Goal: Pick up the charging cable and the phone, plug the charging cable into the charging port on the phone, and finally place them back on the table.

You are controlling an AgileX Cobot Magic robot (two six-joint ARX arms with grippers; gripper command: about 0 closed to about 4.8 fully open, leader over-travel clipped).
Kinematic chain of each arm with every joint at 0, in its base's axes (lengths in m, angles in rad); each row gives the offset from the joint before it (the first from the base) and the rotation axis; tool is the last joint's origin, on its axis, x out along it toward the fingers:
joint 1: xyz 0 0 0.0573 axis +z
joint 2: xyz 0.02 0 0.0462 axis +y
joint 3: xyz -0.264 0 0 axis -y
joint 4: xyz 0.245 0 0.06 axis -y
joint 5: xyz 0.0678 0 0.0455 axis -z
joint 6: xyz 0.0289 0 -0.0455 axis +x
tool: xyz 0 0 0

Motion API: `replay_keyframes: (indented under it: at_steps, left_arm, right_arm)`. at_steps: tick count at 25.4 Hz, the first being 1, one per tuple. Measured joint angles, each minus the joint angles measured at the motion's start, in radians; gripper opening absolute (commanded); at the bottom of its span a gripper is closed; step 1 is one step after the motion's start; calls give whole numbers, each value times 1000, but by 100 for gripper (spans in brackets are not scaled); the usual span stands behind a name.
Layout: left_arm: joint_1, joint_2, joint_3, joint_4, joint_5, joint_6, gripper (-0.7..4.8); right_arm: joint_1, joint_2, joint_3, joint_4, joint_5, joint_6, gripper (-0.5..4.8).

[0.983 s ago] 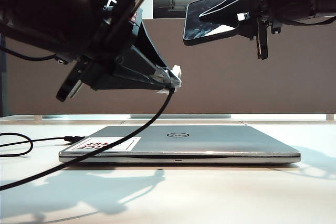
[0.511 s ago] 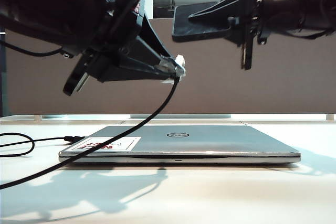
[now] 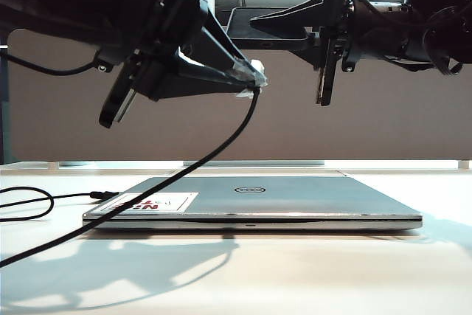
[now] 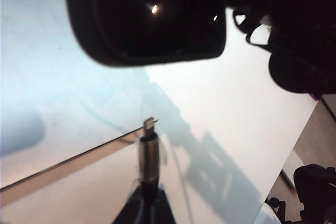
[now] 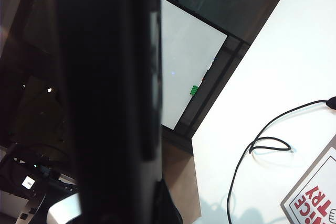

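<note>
**Plug and phone both held in the air above the laptop**

I see the charging cable [image 3: 193, 161] pinched at its plug end by my left claw [image 3: 254, 82], whose fingers are closed on the collar; the silver plug [image 4: 149, 148] sticks out past the fingertips in the left wrist view. From there the black cord drops in a long curve down across the laptop's near left corner and off to the left over the surface [image 3: 310, 278], with a separate loop lying flat at the far left.

The phone [image 3: 269, 31] is up high, close to level, clamped by my right claw [image 3: 284, 23], which is closed on it. In the exterior view its near end sits just above and beside the plug, not touching it. In the left wrist view the phone's dark rounded end [image 4: 149, 17] fills the frame ahead of the plug, with a gap between them. I cannot make out the charging port.

Below both claws the closed silver Dell laptop [image 3: 254, 201] lies flat on the surface, with a red-lettered sticker [image 3: 155, 202] at its left corner. A brown divider panel [image 3: 383, 123] stands behind.
</note>
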Motion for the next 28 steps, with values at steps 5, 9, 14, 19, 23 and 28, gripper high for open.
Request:
replay_keyframes:
  at_steps: [5, 9, 14, 19, 23, 28]
  left_arm:
    - [0, 0, 0, 2, 0, -1, -8]
    - [0, 0, 0, 8, 0, -1, -8]
    - [0, 0, 0, 14, 0, -1, -8]
    - [0, 0, 0, 14, 0, -1, -8]
    - [0, 0, 0, 14, 0, -1, -8]
    - [0, 0, 0, 14, 1, -1, -8]
  right_arm:
    - [1, 0, 0, 6, -24, 0, -5]
    - [6, 0, 0, 6, -23, -11, -5]
    - [31, 30, 0, 19, -27, -18, -5]
    - [27, 39, 0, 30, -26, -18, -5]
    - [28, 39, 0, 33, -44, -18, -5]
    - [28, 39, 0, 34, -60, -18, -5]
